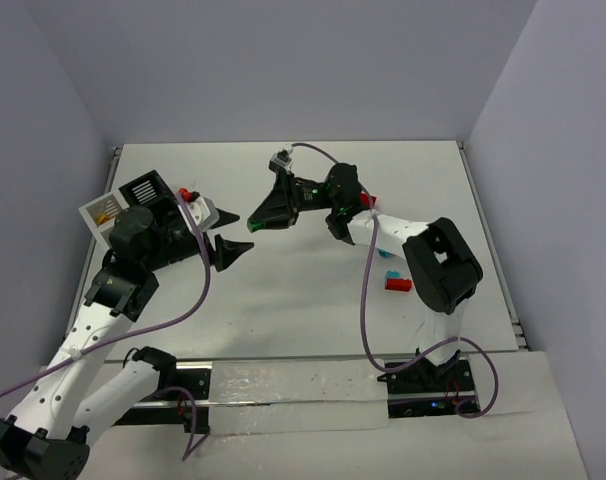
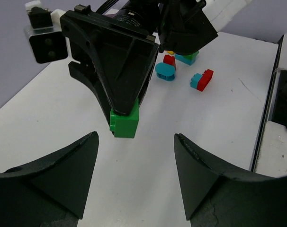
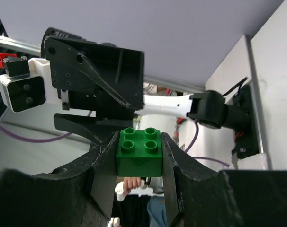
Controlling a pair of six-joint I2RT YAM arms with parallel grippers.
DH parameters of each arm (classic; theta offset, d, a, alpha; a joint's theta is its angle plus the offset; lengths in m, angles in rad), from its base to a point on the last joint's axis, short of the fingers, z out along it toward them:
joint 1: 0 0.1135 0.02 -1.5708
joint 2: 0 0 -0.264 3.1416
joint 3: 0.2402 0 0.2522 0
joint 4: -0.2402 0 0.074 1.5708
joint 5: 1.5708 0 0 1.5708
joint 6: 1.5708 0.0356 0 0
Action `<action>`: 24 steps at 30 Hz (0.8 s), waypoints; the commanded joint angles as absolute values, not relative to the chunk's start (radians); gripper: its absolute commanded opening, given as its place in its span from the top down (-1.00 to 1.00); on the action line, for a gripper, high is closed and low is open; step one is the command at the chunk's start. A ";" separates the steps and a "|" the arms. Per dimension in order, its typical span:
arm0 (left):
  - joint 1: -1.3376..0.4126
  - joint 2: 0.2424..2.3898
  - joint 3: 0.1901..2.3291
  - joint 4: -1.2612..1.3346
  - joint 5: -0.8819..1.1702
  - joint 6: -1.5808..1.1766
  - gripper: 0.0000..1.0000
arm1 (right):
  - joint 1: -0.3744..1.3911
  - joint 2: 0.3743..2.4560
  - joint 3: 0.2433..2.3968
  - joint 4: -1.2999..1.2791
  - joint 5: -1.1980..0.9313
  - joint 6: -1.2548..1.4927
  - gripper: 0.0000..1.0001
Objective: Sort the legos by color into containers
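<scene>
My right gripper (image 3: 139, 141) is shut on a green lego (image 3: 139, 158), studs facing the camera, held above the table. In the top view the right gripper (image 1: 253, 224) points left with the green lego (image 1: 250, 229) at its tip. My left gripper (image 1: 237, 255) faces it, open. In the left wrist view the green lego (image 2: 124, 122) hangs just beyond the left gripper (image 2: 136, 137), with nothing between the fingers. The containers stand at the far left: a black bin (image 1: 147, 189) and a white bin (image 1: 105, 208), partly hidden by the left arm.
Loose legos lie on the table by the right arm: a red one (image 1: 398, 285) and a cyan one (image 1: 391, 273). The left wrist view shows a cyan lego (image 2: 165, 72), a red-and-teal pair (image 2: 202, 79), and a teal lego (image 2: 187, 58).
</scene>
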State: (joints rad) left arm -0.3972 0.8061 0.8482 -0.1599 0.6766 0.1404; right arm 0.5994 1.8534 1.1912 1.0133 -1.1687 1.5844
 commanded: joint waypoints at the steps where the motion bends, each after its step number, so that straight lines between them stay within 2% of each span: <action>1: -0.433 0.808 0.841 -0.083 0.596 0.201 -0.47 | 0.623 1.818 1.217 1.134 -1.208 1.634 1.00; 6: -0.445 0.809 0.849 -0.078 0.584 0.222 -0.45 | 0.638 1.818 1.224 1.140 -1.215 1.637 1.00; 9: -0.458 0.811 0.849 -0.079 0.578 0.222 -0.31 | 0.645 1.823 1.230 1.155 -1.219 1.649 1.00; 12: -0.464 0.811 0.845 -0.080 0.573 0.218 -0.08 | 0.647 1.825 1.234 1.161 -1.220 1.656 1.00; 16: -0.473 0.815 0.839 -0.080 0.568 0.208 -0.02 | 0.654 1.828 1.237 1.163 -1.221 1.662 1.00; 20: -0.479 0.815 0.838 -0.080 0.565 0.204 0.11 | 0.660 1.833 1.242 1.164 -1.221 1.664 1.00; 21: -0.477 0.815 0.839 -0.081 0.565 0.204 0.20 | 0.661 1.833 1.245 1.164 -1.224 1.666 0.99; 23: -0.479 0.815 0.845 -0.092 0.567 0.202 0.41 | 0.661 1.840 1.253 1.164 -1.228 1.667 0.84; 24: -0.479 0.815 0.848 -0.098 0.565 0.201 0.60 | 0.662 1.841 1.256 1.163 -1.229 1.669 0.63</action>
